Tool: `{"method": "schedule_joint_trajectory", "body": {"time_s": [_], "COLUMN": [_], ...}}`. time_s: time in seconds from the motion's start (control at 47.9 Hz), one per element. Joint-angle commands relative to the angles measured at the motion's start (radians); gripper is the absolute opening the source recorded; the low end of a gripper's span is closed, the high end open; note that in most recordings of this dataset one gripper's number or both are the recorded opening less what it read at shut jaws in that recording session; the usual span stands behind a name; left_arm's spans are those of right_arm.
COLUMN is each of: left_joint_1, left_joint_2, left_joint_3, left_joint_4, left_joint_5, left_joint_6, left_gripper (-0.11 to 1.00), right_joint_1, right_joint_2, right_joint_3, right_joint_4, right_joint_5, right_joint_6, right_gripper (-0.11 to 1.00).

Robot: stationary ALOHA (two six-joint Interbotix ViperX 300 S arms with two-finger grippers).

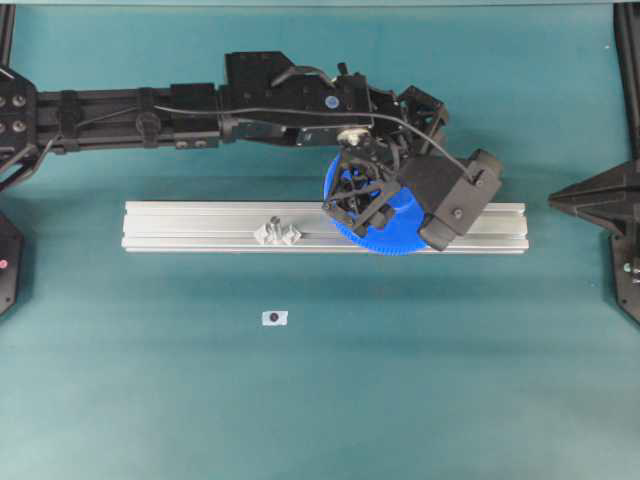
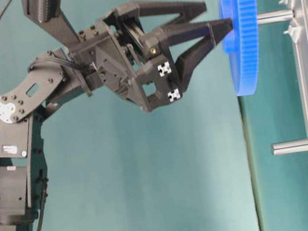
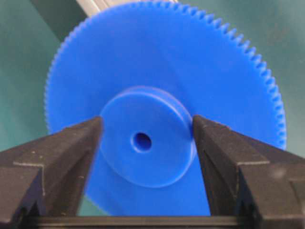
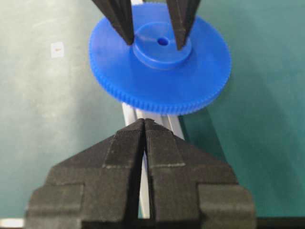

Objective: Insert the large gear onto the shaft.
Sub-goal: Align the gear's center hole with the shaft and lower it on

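Now, table (image 1: 150, 380): teal, carrying a long aluminium rail (image 1: 200, 215).
Large gear (image 3: 157, 90): on the shaft (image 2: 274, 16), above the rail.
Left hand (image 3: 145, 143): fingers bracketing the gear's hub.
Right hand (image 4: 145, 125): pressed together.

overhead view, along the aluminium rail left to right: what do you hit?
Bare left end of the rail → the empty pin on its clear base → the left gripper over the large gear → bare right end of the rail.
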Motion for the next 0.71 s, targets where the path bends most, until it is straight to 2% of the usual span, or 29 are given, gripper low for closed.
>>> {"method": "schedule_joint_trajectory", "body": {"time_s": [0.0,0.271,0.439,0.647,0.689], "left_joint_1": [0.071,0.052,0.031,0.008,0.005], "left_joint_2": [-0.021,-0.021,-0.017,0.000,0.003], "left_joint_3": [-0.049,-0.041,-0.031,-0.029,-0.029], "left_joint_4": [0.008,0.006,0.006,0.002,0.000], "left_joint_5": [-0.011,0.048,0.057,0.055,0.055], "left_joint_6": [0.003,-0.014,-0.018,-0.064,-0.087], "left_gripper": [0.72,0.72,0.64,0.64,0.61], "right_joint_1": [-0.005,-0.005,-0.005,-0.006,-0.006], "right_joint_2": [0.006,0.002,0.003,0.002,0.002], "right_joint_3": [-0.009,-0.008,-0.009,-0.009,-0.009], "right_joint_4": [-0.002,-0.002,-0.002,-0.002,-0.002], "right_joint_5": [-0.009,-0.009,-0.009,-0.009,-0.009], "right_joint_6": [0.009,0.008,0.008,0.008,0.008], "right_gripper": [0.10,0.10,0.10,0.10,0.10]}}
